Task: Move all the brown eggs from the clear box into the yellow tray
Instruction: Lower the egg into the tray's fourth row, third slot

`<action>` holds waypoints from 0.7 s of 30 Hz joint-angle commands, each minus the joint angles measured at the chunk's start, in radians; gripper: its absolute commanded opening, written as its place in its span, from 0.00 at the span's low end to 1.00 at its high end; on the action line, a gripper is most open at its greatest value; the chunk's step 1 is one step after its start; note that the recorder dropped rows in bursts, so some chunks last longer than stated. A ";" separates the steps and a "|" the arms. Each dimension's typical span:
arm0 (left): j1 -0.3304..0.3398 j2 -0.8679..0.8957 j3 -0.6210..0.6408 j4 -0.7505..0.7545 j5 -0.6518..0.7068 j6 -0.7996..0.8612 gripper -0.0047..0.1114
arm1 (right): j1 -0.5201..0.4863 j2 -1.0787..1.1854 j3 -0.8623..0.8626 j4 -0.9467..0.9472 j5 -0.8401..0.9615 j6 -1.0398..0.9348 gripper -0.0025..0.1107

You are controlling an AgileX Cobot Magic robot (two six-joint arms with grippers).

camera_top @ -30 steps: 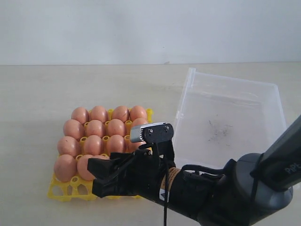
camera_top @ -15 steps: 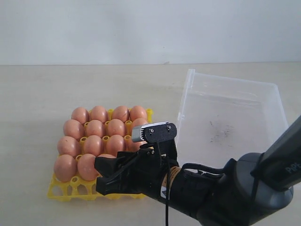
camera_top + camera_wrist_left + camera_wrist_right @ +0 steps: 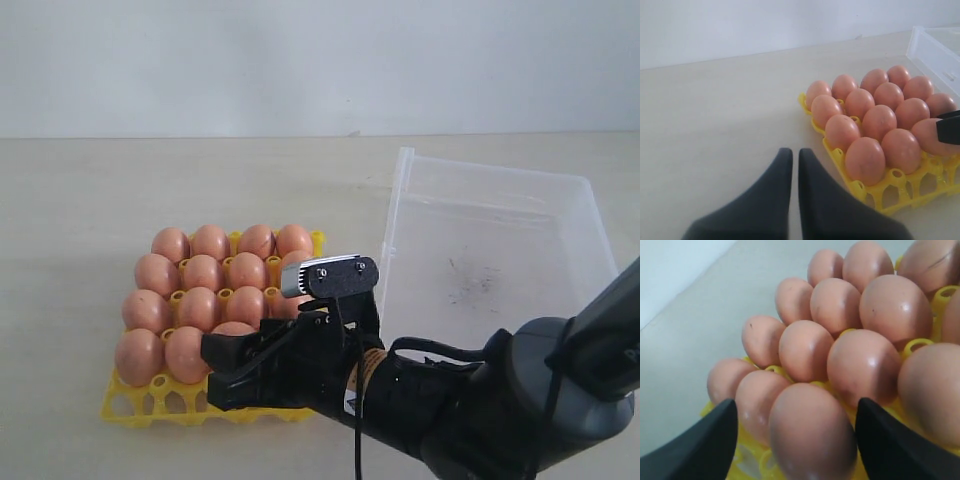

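1. We see the right tool hanging over the front edge of the yellow tray. Its fingers are spread wide to either side of the front-row egg, and it grips nothing.
2. A second ago those fingers stood closer together around that same egg and hid most of it. Now they have parted, and the egg's rounded top shows plainly above the tool.
3. The front-row egg sits in the tray, third along from the tray's left front corner in the exterior view. It is just beside two other eggs in that row.
4. The rest of the brown eggs fill the tray's three rows behind it, shoulder to shoulder, and have not moved since the earlier frame. The tool covers the tray's right front corner, so we cannot tell what that cup holds.
5. The left tool is pinched to a narrow slit and carries nothing. It hovers above the bench well away from the tray.
6. The clear box lies on the bench to the right of the tray, near it but apart. A few dark marks show on its floor, and it is in the same place as a second ago.
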 commanded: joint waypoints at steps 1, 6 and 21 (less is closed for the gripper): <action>-0.005 -0.003 0.003 0.002 -0.003 -0.008 0.08 | -0.006 -0.012 0.001 0.037 0.003 -0.024 0.54; -0.005 -0.003 0.003 0.002 -0.003 -0.008 0.08 | -0.016 -0.069 0.065 0.034 -0.110 -0.033 0.53; -0.005 -0.003 0.003 0.002 -0.003 -0.008 0.08 | 0.026 -0.180 -0.010 0.024 0.345 -0.144 0.02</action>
